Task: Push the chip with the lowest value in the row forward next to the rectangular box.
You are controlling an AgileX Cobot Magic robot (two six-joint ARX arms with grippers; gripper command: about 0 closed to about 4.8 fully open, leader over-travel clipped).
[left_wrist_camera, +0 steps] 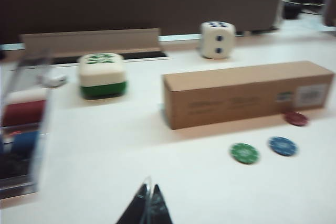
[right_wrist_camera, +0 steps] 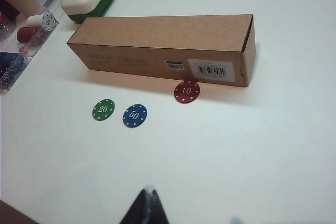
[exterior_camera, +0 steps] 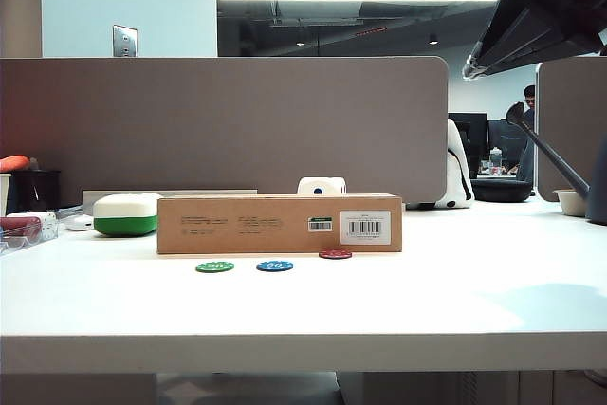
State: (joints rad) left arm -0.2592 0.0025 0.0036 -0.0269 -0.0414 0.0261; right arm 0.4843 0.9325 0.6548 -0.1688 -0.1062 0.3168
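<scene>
Chip (right_wrist_camera: pixel 187 91) marked 10, red, flat, light, rigid, likely sliding easily on table (right_wrist_camera: pixel 252 145); just beside rectangular box (right_wrist_camera: pixel 163 45), ahead of green and blue chips; best nudged at near edge; left gripper (left_wrist_camera: pixel 148 203) and right gripper (right_wrist_camera: pixel 147 205) jaws clenched, well apart from it.

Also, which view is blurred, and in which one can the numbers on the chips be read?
Left wrist view: soft blur, the red chip unreadable. Right wrist view: sharp, showing 10 on it, 20 on the green chip, 50 on the blue chip, with the cardboard box casting a soft shadow. Both shut grippers appear dark.
</scene>
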